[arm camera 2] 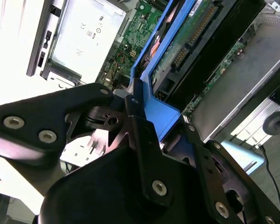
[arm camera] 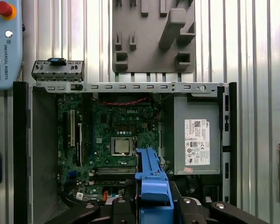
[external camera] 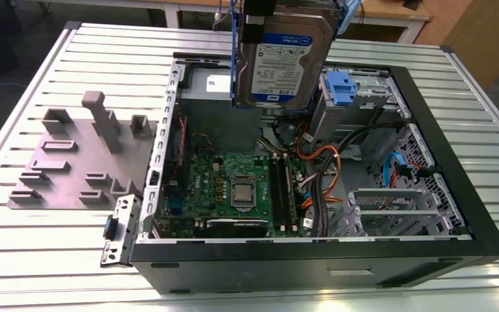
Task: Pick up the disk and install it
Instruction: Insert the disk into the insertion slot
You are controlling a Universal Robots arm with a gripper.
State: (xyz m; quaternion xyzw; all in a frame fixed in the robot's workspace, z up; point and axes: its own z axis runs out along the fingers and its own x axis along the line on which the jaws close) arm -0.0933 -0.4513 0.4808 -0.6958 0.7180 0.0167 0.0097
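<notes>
Tool (arm camera 2: 133, 100) clamps the disk (external camera: 280, 62) by its blue bracket (arm camera 2: 165, 114) above the open computer case (external camera: 319, 266); a slip could drop it onto the motherboard (external camera: 223, 175).

In the exterior view the disk (external camera: 280, 58) runs off the top edge and hides part of the power-supply box (external camera: 208, 88) behind it. In the first wrist view picture edges cut the blue bracket (arm camera: 151, 186) and the teach pendant (arm camera: 4, 42). In the second wrist view the gripper (arm camera 2: 158, 119) covers the disk's near end with its body.
</notes>
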